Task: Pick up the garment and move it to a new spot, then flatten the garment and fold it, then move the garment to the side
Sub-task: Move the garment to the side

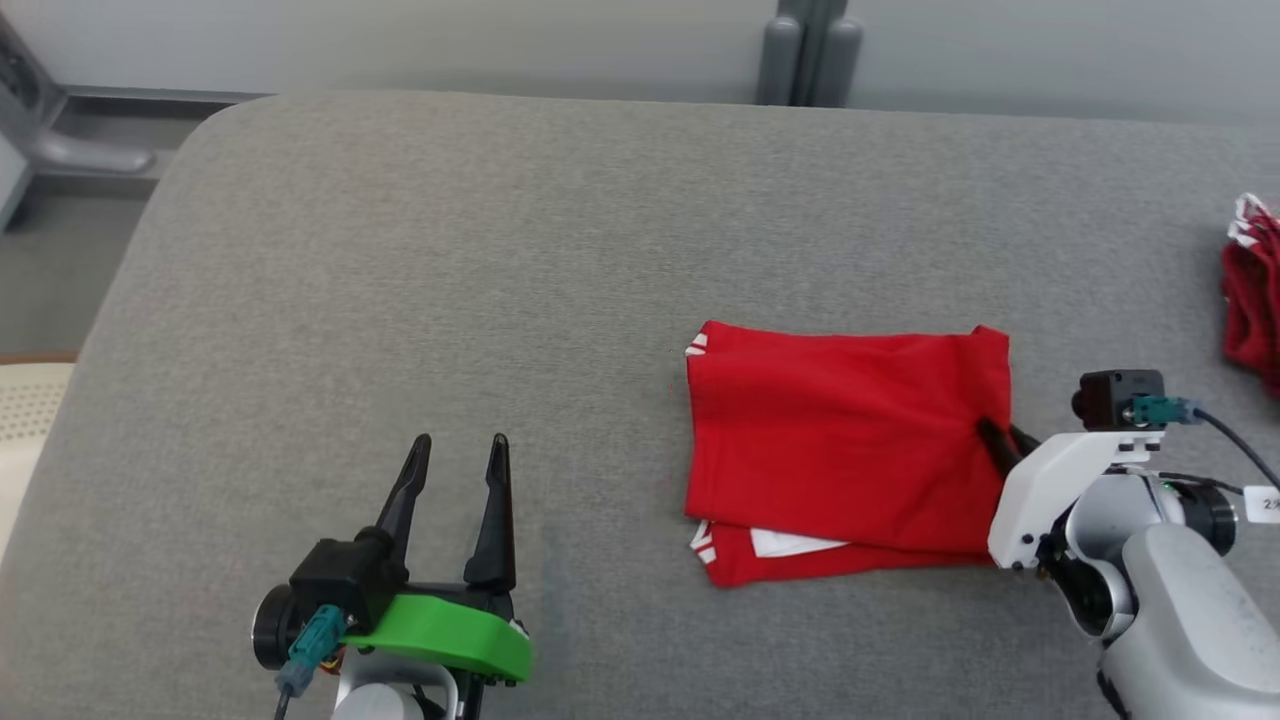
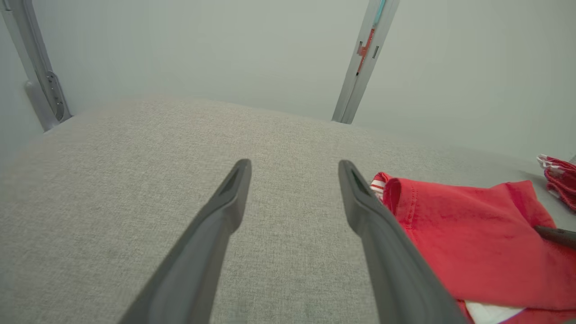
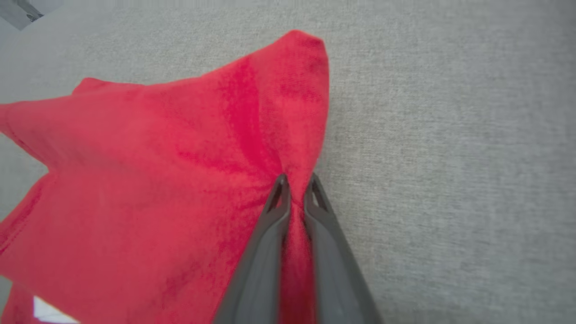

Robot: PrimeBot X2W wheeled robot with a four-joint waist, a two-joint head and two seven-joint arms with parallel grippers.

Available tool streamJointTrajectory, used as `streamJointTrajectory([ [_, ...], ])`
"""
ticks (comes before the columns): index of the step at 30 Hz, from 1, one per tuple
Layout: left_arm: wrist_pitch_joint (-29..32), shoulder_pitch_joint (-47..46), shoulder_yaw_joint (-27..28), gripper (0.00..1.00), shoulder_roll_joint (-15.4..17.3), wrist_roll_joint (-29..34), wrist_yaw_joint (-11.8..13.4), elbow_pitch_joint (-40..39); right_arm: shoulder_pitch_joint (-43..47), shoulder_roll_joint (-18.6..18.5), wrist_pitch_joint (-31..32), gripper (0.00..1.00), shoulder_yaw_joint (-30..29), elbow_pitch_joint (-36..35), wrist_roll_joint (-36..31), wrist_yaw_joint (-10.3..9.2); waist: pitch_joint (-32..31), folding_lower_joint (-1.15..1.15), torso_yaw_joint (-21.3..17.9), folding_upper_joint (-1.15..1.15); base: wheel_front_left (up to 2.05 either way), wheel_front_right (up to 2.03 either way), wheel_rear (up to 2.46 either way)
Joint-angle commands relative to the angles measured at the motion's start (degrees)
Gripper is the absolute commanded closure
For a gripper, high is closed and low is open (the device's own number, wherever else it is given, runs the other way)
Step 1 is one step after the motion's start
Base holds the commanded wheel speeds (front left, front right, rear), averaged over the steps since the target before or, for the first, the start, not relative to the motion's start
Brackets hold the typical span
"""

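Garment [image 1: 845,440], red fabric, folded on grey desk [image 1: 400,250]; right tool [image 3: 295,184] pinches its edge, left tool [image 1: 459,440] spread, empty. Likely final step: slide it aside.

Head view: high, facing forward and down onto bench [image 1: 400,250], well back from garment [image 1: 850,450]. Left wrist view: low, left of garment, looking along left tool [image 2: 294,167] across bench. Right wrist view: close over garment's right edge. All three share garment.
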Motion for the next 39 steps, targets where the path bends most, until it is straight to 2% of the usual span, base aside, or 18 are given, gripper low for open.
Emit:
streamJointTrajectory([
  [1, -0.16, -1.04, -0.32, 0.0, 0.08, 0.46, -0.07, -0.28, -0.81, -1.22, -0.23, 1.0, -0.68, -0.61, 0.11, -0.11, 1.02, 0.0, -6.55, 0.0, 0.0, 0.0, 0.0],
  [6, -0.16, -2.92, -1.05, 0.0, 0.12, 1.11, -0.36, -0.86, -2.16, -3.79, 0.35, 1.0, -1.73, -3.09, 0.03, -0.11, 3.56, 0.0, -14.63, 0.0, 0.0, 0.0, 0.0],
  [10, -0.16, -4.98, -1.63, 0.0, 0.16, 1.17, -0.83, -0.65, -2.97, -4.52, 0.46, 1.0, -2.65, -5.11, 0.32, -0.11, 5.82, 0.0, -19.66, 0.0, 0.0, 0.0, 0.0],
  [17, -0.15, -7.75, -2.33, 0.0, 0.22, 2.25, -1.55, 0.31, -4.81, -4.22, -0.16, 1.0, -2.87, -7.04, 0.45, -0.11, 8.21, 0.0, -23.96, 0.0, 0.0, 0.0, 0.0],
  [21, -0.09, -8.41, -2.35, 0.0, 0.22, 2.4, -2.11, 0.84, -6.18, -3.72, -0.89, 1.0, -2.15, -7.38, 0.46, -0.11, 8.43, 0.0, -23.81, 0.0, 0.0, 0.0, 0.0],
  [26, -0.09, -8.09, -2.1, 0.0, 0.2, 1.65, -1.82, 0.88, -9.76, -4.78, -0.37, 1.0, -1.83, -7.03, -0.16, -0.11, 7.33, 0.0, -21.13, 0.0, 0.0, 0.0, 0.0],
  [39, -0.09, -6.97, -3.07, 0.0, 0.18, -0.43, -0.79, -0.28, -19.07, -14.07, 6.34, 1.0, -4.19, -7.11, -3.36, -0.11, 5.58, 0.0, -13.47, 0.0, 0.0, 0.0, 0.0],
])
